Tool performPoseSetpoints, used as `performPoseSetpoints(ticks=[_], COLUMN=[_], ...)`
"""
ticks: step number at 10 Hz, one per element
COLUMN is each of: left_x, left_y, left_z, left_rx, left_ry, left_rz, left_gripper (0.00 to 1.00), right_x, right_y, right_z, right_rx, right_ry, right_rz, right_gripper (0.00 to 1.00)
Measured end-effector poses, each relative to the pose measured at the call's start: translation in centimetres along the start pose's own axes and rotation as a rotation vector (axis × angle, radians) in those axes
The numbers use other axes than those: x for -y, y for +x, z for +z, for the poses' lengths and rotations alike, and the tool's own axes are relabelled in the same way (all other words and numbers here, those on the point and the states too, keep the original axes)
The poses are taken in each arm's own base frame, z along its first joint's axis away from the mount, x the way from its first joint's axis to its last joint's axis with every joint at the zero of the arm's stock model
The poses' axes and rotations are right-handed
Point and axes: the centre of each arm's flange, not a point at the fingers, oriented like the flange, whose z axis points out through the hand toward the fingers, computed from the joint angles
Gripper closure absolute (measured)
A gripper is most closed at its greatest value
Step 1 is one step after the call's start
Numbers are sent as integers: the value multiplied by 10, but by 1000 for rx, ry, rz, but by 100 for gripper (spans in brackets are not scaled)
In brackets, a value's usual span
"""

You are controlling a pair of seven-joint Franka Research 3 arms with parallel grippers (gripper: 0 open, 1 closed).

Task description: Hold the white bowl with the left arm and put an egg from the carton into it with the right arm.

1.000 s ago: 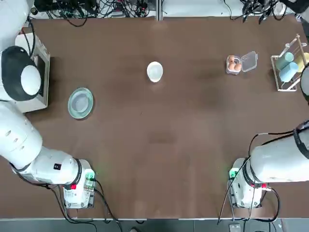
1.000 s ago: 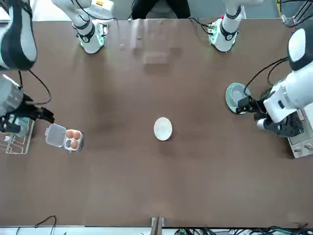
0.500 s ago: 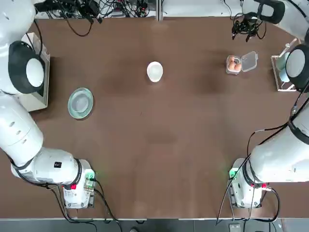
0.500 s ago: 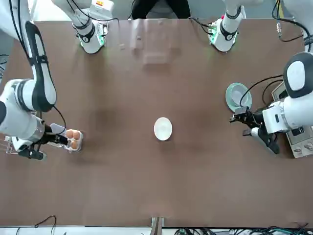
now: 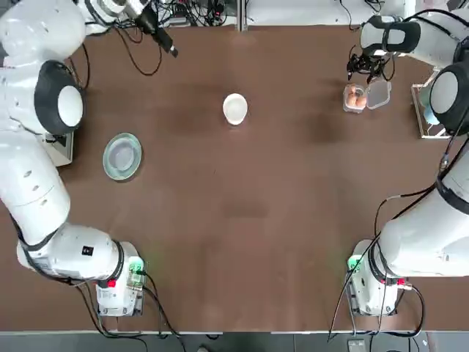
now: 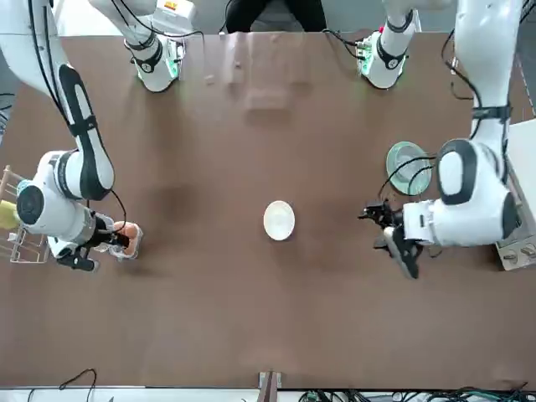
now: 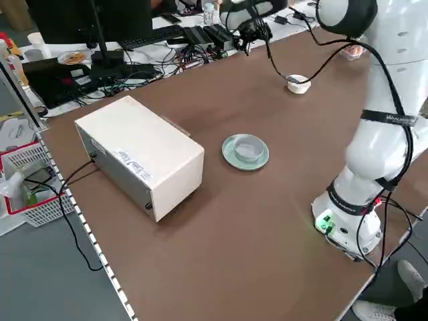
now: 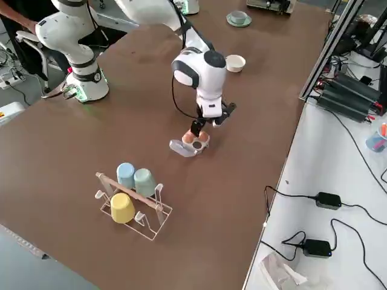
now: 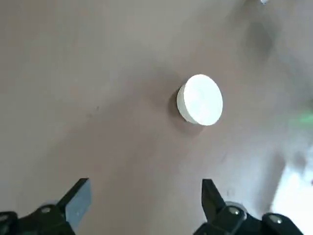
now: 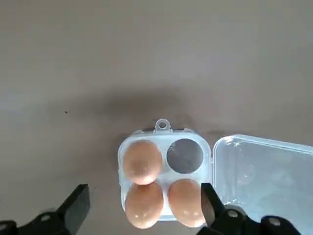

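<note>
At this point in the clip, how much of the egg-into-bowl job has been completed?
Done: no transfer shows; the carton lies open with three eggs and one vacant pocket, and no egg shows in the white bowl.
In hand: nothing gripped; the right gripper is open over the carton, the left gripper open, short of the bowl.
Left: hold the bowl, grasp an egg, place it inside.

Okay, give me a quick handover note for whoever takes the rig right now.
Left end effector: open, empty, above the table short of the white bowl.
Right end effector: open, empty, over the carton.
Carton: lid open, three eggs in it, one cup vacant.
Bowl: upright mid-table, nothing in it.
Done: both arms near their targets; no grasp made.
Left: hold the bowl, pick one egg, put it in.
</note>
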Motion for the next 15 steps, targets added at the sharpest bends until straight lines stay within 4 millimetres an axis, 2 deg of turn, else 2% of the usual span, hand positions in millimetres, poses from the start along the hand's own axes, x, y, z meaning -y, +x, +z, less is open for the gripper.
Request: performPoseSetpoints(ticks=[3, 5, 7, 8, 10, 12, 15], left_x=[12, 12, 21, 19, -1, -15, -23], left_y=[4, 10, 11, 13, 23, 31, 24], left_z=[56, 87, 119, 135, 167, 183, 206], left_rx=[9, -25, -73, -82, -89, -87, -73], left_ry=[-25, -44, -23, -24, -51, -36, -22], left_rz=[253, 367, 489, 530, 593, 653, 723], left_gripper=[0, 0, 0, 1, 1, 0, 0], right_x=[1, 2, 3, 4, 5, 5, 6], right_y=[1, 1, 1, 1, 2, 1, 1], right_z=[22, 40, 41, 41, 40, 41, 41], right_rx=[-1, 2, 5, 4, 5, 6, 6], right_ry=[4, 6, 7, 7, 8, 8, 9], right_rz=[-2, 0, 2, 2, 1, 0, -1], right_gripper=[0, 0, 0, 0, 0, 0, 4])
